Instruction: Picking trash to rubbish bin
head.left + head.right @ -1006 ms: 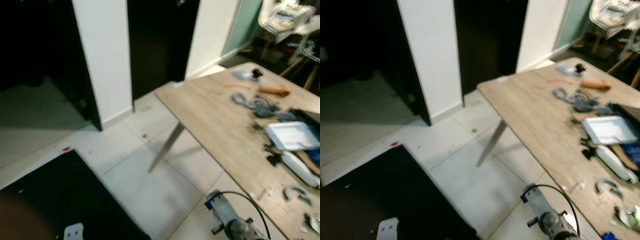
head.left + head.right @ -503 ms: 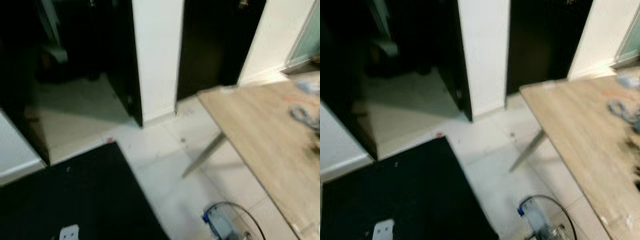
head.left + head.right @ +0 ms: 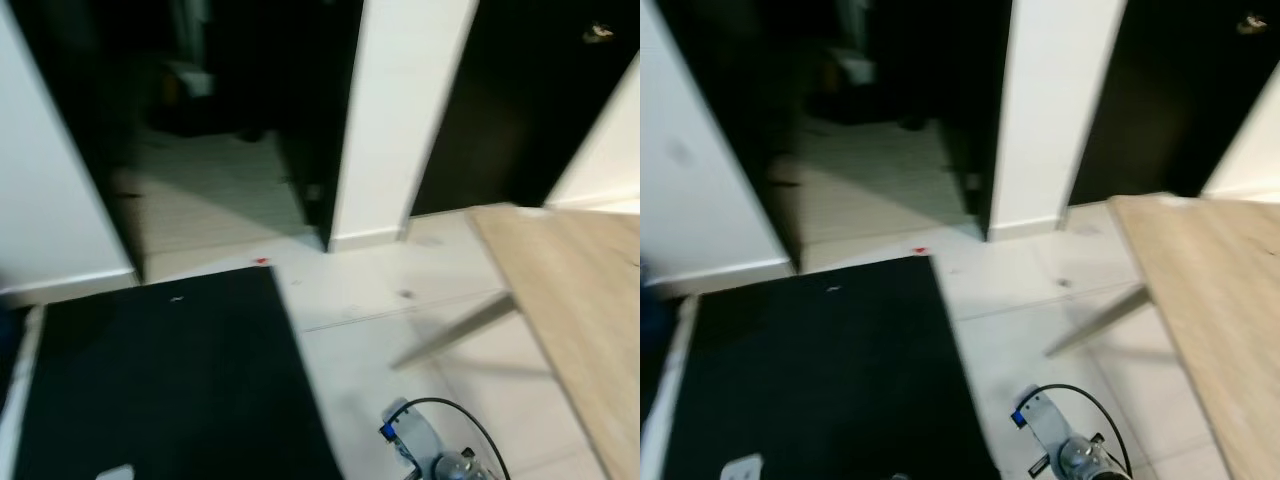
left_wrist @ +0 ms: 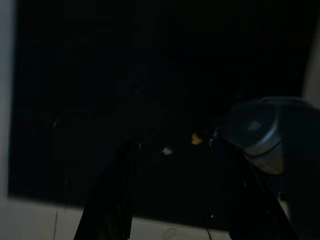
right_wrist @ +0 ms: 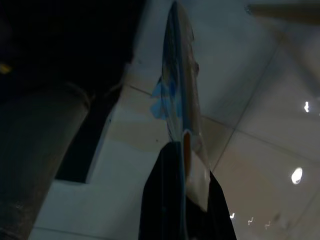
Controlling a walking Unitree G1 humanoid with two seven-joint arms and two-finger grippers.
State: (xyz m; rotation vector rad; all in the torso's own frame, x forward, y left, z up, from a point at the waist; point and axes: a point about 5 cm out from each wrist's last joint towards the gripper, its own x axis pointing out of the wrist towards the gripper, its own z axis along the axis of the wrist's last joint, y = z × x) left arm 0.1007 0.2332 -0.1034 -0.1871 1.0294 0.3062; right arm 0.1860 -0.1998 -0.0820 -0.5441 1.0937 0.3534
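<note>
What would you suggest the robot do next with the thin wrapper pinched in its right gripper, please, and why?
Probably keep the jaws shut and keep walking, looking for the bin. The right gripper is clamped on the flat blue-and-white plastic wrapper above pale floor tiles, and no rubbish bin is visible ahead: just the black floor mat, the white wall pillar and dark doorways.

- Head views are motion-blurred and soft throughout; doorways (image 3: 250,90) at 12 o'clock sit in deep shade.
- Pale floor tiles (image 3: 390,330) catch even light.
- Left wrist view is almost black.
- Right wrist view is dim, with small glare spots (image 5: 297,175).
</note>
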